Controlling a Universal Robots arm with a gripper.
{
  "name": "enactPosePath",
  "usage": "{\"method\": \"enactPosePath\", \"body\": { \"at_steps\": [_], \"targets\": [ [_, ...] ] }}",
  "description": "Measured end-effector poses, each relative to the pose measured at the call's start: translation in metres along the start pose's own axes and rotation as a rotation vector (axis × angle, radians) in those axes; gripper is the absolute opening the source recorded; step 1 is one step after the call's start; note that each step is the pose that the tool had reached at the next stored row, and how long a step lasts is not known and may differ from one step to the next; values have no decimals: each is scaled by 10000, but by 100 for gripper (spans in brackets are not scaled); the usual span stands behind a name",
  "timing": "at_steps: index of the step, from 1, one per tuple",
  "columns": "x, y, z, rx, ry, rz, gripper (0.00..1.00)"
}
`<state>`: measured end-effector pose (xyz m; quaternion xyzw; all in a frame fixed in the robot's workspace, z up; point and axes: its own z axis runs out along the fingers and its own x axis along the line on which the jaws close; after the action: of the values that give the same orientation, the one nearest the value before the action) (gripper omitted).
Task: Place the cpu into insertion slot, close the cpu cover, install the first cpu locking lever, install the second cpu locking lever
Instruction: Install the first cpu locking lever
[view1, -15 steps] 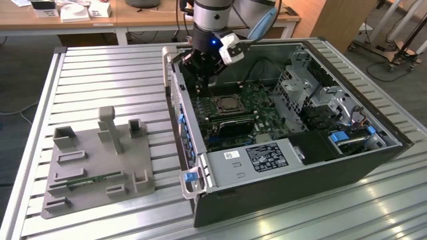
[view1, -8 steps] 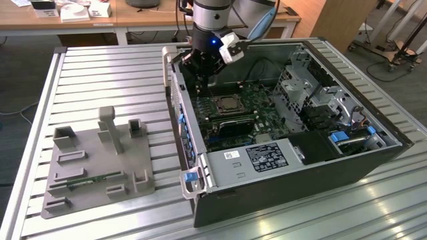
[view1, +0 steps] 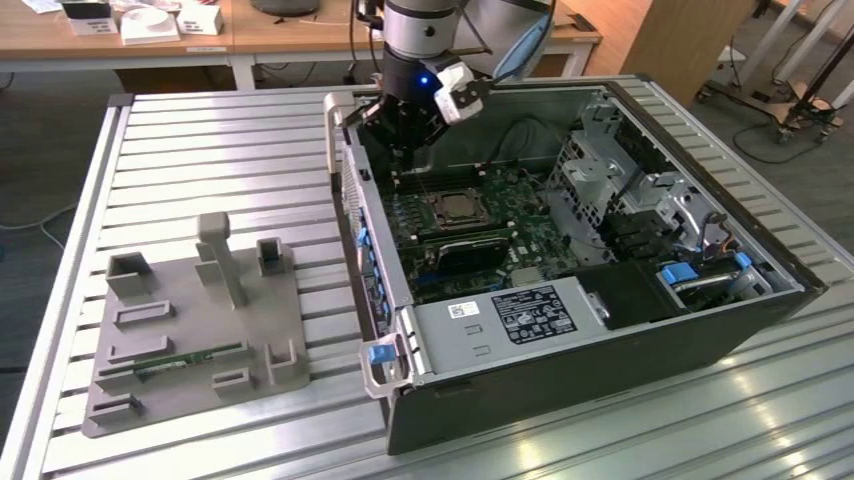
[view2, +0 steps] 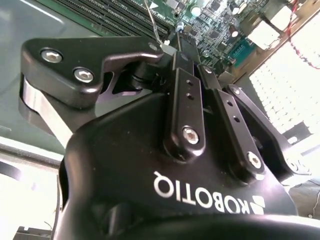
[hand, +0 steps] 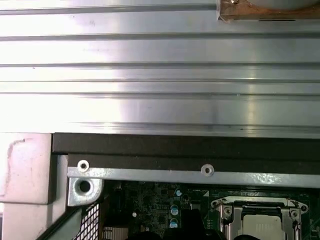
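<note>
On the exterior view's left, a grey holding fixture stands on the slatted metal surface, well apart from the work. To its right lies the open computer case, and the gripper reaches down inside it near its far wall, just beyond the insertion slot.

In the second wrist view we see the fingers drawn close together, with a thin wire locking lever lying against their tips. We cannot tell whether they clamp it or only touch it.

In the first wrist view the cpu sits flat in the socket, its silver top showing through the window of the cpu cover, which lies down over it. So we judge the first two steps done: chip seated, cover closed. The lever work looks to be in hand. We cannot make out whether either lever is latched.
</note>
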<state>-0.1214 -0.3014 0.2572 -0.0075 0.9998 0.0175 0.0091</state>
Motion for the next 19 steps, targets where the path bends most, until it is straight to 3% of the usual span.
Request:
{"method": "enactPosePath", "body": {
  "at_steps": [4,16,19],
  "targets": [
    [-18,5,15,1,3,-1,10],
    [-223,20,20,1,1,0,10],
    [-304,27,22,1,1,0,10]
  ]
}}
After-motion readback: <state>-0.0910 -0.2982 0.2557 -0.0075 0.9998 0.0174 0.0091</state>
